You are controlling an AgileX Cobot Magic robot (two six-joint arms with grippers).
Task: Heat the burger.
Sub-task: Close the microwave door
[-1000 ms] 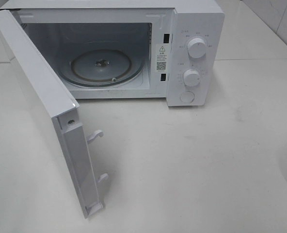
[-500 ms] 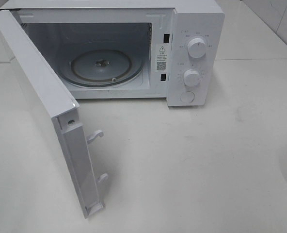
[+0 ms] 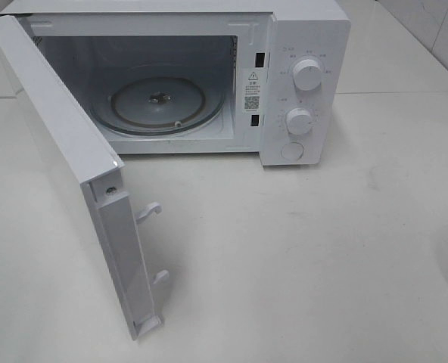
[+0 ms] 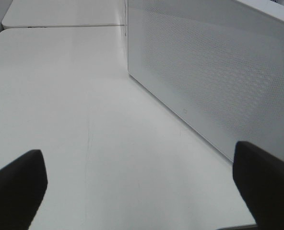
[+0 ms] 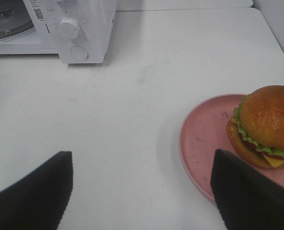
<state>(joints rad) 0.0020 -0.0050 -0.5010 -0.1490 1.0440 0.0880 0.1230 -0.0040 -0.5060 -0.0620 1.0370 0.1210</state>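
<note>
Nothing you can see from the high camera has shifted over the last second: the white boxy microwave oven (image 3: 209, 76) sits where it did at the back of the white surface (image 3: 300, 257), and its white door (image 3: 73, 181) hangs open at the same angle, swung out on your left so its free edge with the two latch hooks juts toward the front. Inside, the round glass turntable (image 3: 160, 102) lies bare. You have a wide stretch of bare surface in front of the oven mouth and to the right of the door's edge; the door itself walls off the left side of that approach. Your round hamburger with glossy golden-brown bun, green lettuce, red tomato and yellow cheese (image 5: 266, 127) rests on a round pink plate (image 5: 204, 139), toward the plate's side away from the oven; the right wrist camera shows this plate well apart from the oven's control panel with its two white round knobs (image 3: 307, 76), with clear surface between. Your right gripper (image 5: 142, 191) has its dark fingers (image 5: 31, 191) spread wide, holding nothing, one finger just beside the plate rim. Your left gripper (image 4: 142, 191) is likewise spread fully apart and empty, hovering over bare surface beside the door's perforated panel.
</note>
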